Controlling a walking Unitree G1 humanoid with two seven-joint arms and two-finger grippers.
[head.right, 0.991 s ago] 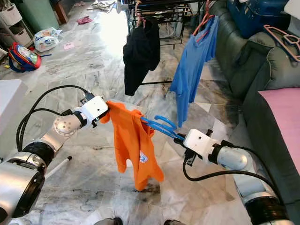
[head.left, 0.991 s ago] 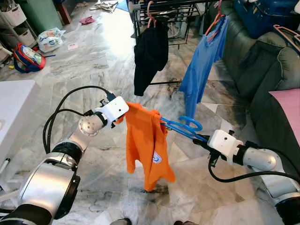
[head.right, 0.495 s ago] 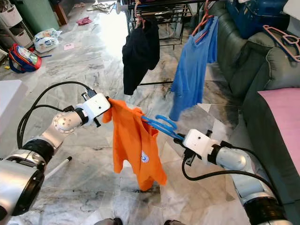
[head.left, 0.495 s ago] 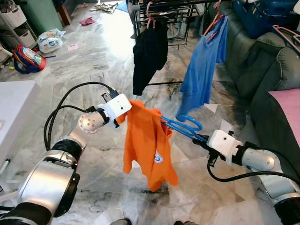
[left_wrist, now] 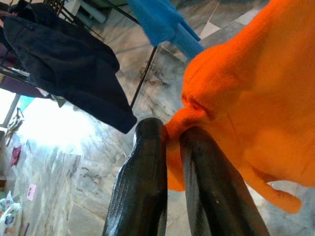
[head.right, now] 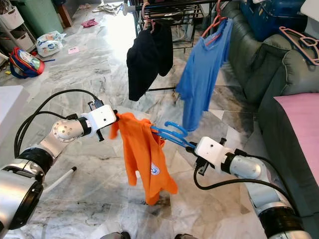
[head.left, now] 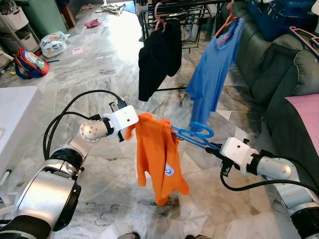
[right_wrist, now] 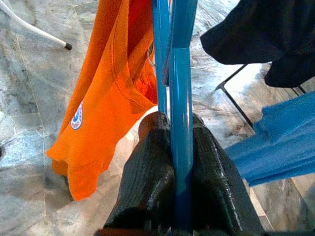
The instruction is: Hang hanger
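**Orange shirt on blue hanger, held in the air between both hands**

The blue hanger hangs in mid-air above the marble floor, in front of the robot and well short of the drying rack. An orange shirt is draped over it, its neck bunched at one end of the hanger and its body dangling down with a small round logo near the hem.

The right hand is clenched on the hanger, its two black fingers pressing either side of the blue bar, as the right wrist view shows. The left hand is pinched shut on a fold of the orange shirt at its shoulder edge, pulling the cloth out to the robot's left; the fabric is squeezed between the fingertips in the left wrist view.

Beyond, a black garment hangs from the rack on a pink hanger, and a blue shirt hangs beside it on a red one. A dark green sofa stands on the right with a pink cushion. A white worktop edge shows at the left, and a colourful bag lies on the floor farther off.
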